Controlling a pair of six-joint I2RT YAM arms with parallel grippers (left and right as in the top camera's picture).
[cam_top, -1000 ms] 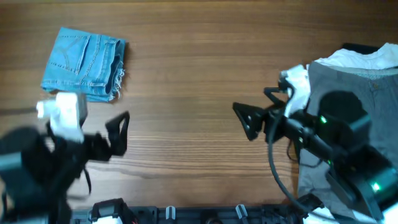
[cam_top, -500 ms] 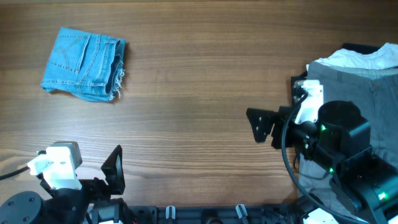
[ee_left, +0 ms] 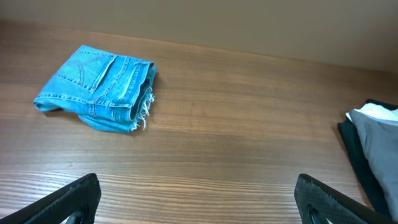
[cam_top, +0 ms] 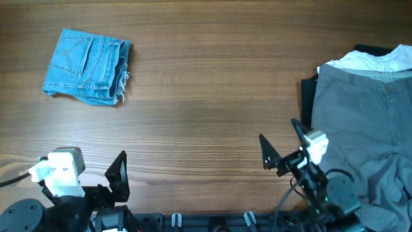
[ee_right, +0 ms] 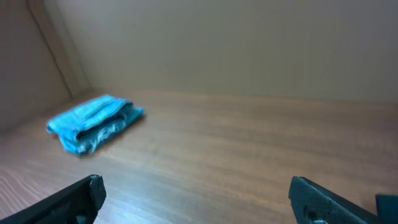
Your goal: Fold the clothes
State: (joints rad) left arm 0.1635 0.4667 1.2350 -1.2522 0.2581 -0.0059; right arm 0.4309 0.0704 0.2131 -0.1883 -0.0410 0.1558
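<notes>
- Subject item: the jeans (cam_top: 87, 66) lie at the far left of the table (cam_top: 206, 96), well apart from both my arms. They sit as a compact, roughly square bundle in several layers, with a back pocket facing up and the frayed hem showing along the edge nearest the table's centre.
- Left gripper (ee_left: 196, 202): high above the near edge of the table, on the left side. Its jaws stand wide apart and nothing is between them. The wrist camera looks straight across bare wood to the bundle.
- Right gripper (cam_top: 281, 149): well above the near edge, right of centre and just beside the grey trousers (cam_top: 367, 122) without touching them. Its jaws are also spread wide and empty.
- Other items: the grey trousers are spread flat at the right edge, with a white garment (cam_top: 376, 60) showing at their far end. Neither is my concern here.
- Step in hand, as I judge it: the folding itself looks finished. The bundle is squared and holds its shape unaided, and both arms are clear of it.
- Minor finding: the near left corner of the bundle flares slightly and the layers are not perfectly flush.
- Next move, as I judge it: none is strictly needed. If tidying is wanted, the left arm has the shorter reach. It would need a light press on the top layer and no pinch, since a pinch could drag the folds open.
</notes>
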